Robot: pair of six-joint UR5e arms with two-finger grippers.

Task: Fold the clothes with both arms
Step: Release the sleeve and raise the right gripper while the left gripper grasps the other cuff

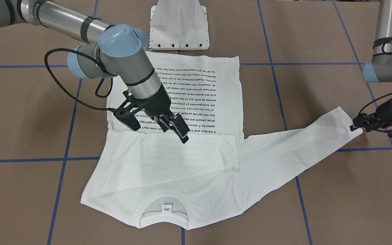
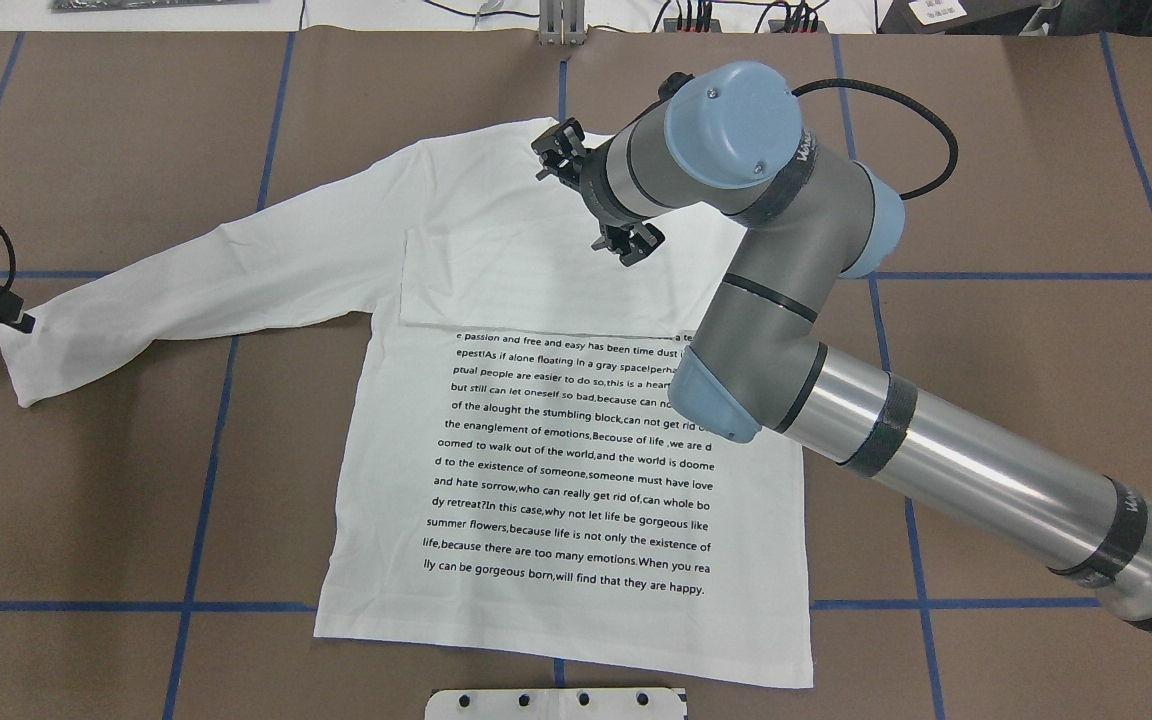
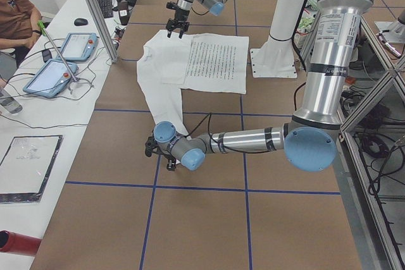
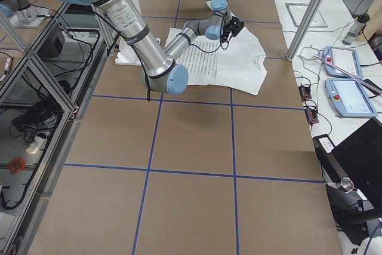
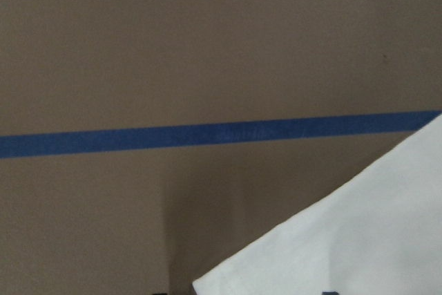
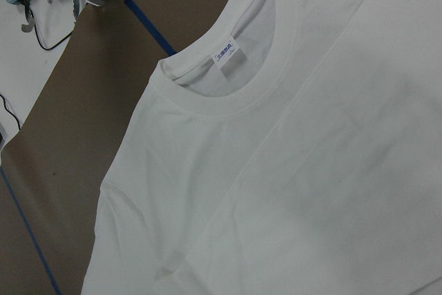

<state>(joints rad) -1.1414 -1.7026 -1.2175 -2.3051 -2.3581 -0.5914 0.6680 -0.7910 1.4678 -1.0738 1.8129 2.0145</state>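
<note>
Folding step: we judge one sleeve (image 1: 168, 153) done, since it lies flat across the chest of the shirt (image 1: 196, 190); the other sleeve (image 1: 294, 149) comes next.
Shirt: spread flat on the table (image 1: 318, 204), print up, collar (image 1: 163, 197) on the side away from the robot.
Right gripper (image 1: 160, 134): fingers spread wide, holding nothing, above the folded sleeve.
Left gripper (image 1: 354, 126): at the cuff of the outstretched sleeve, touching its edge; we cannot tell whether it pinches the cloth.
Next move: we think the left gripper needs a sure hold on the cuff, then a lift and carry across the chest, with the right arm out of the way.
</note>
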